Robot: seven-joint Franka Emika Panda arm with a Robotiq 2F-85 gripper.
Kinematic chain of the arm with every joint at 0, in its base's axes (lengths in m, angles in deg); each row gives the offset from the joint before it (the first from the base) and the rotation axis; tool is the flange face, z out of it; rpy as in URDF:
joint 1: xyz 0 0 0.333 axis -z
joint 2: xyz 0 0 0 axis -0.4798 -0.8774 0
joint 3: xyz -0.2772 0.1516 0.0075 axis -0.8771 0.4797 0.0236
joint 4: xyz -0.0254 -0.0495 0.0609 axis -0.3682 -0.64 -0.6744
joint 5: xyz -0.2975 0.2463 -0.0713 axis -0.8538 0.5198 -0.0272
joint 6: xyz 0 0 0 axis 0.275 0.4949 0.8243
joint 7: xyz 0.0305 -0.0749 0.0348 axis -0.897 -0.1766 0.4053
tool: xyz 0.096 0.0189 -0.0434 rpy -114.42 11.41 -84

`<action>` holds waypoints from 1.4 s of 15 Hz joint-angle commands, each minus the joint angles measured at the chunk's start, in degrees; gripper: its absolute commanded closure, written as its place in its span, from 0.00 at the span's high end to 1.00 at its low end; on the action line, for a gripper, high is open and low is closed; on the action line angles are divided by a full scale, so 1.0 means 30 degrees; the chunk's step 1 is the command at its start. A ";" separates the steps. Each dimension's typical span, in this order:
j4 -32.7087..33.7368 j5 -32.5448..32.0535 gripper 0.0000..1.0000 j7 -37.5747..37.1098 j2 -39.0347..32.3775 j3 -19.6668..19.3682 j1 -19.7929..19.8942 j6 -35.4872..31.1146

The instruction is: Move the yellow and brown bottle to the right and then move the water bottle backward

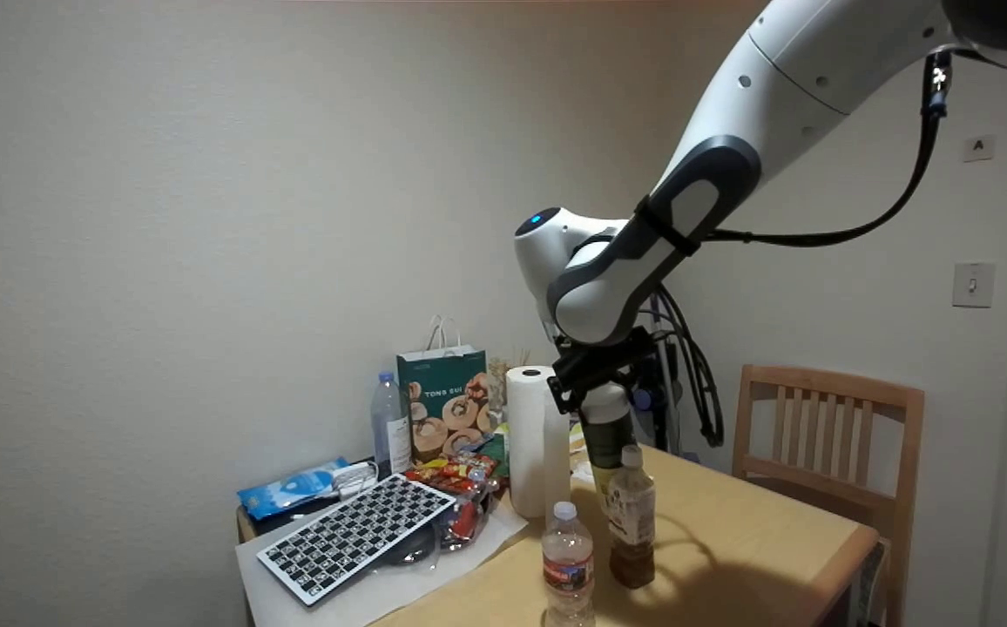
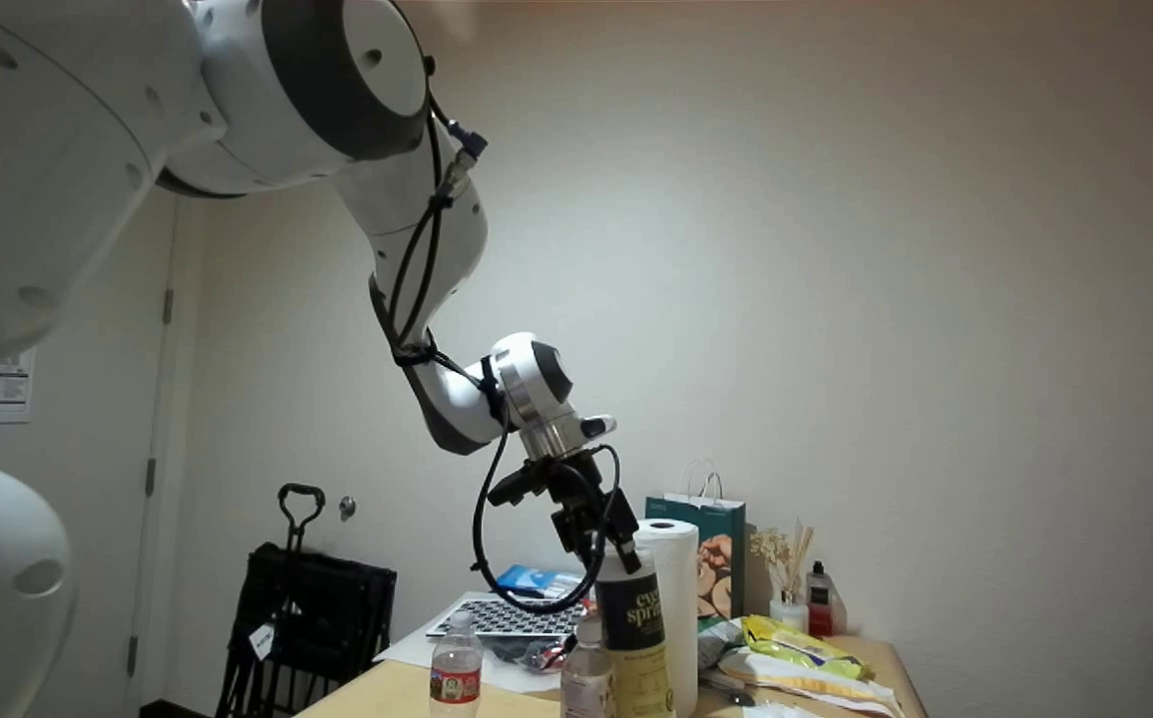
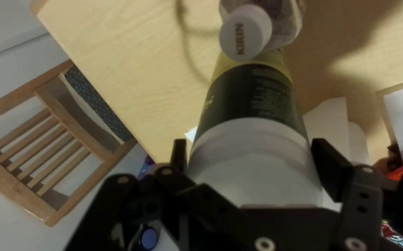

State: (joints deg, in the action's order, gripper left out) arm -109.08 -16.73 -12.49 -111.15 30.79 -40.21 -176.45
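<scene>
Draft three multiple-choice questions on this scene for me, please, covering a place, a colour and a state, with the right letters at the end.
1. Where is the lid of the wide bottle?
A) on the chair
B) between the fingers of the gripper
C) in the paper bag

2. What colour is the wide bottle's lower label?
A) red
B) blue
C) yellow

3. How is the water bottle?
A) upright and capped
B) upright and uncapped
C) lying on its side

Right letters:
1 B: the wrist view shows a finger on each side of the lid.
2 C: an exterior view shows yellow below the dark part.
3 A: both exterior views show it upright, with its cap on.
</scene>
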 commanded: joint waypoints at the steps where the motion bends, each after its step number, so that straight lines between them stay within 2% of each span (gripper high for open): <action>1: 0.0086 -0.0171 0.87 -0.0082 -0.0014 0.0508 0.0405 0.0119; 2: 0.0109 -0.0163 0.62 -0.0078 -0.0026 0.0568 0.0390 0.0117; 5: -0.0307 0.0078 0.62 -0.1817 -0.0060 0.0269 0.0628 -0.0724; 10: -0.1463 0.0109 0.62 -0.6276 -0.0132 -0.0481 0.1338 -0.2432; 14: -0.2602 0.0235 0.62 -0.8469 -0.0019 -0.0922 0.1881 -0.3647; 18: -0.3636 0.0182 0.62 -1.0641 0.0121 -0.1413 0.2044 -0.3696; 20: -0.3948 0.0896 0.62 -1.0887 0.0103 -0.1094 0.2331 -0.4012; 21: -0.3000 0.0172 0.87 -1.0493 -0.0443 -0.1233 0.2143 -0.3279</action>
State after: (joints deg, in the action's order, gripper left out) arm -118.23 -15.99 -43.93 -112.51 26.55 -34.30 -186.52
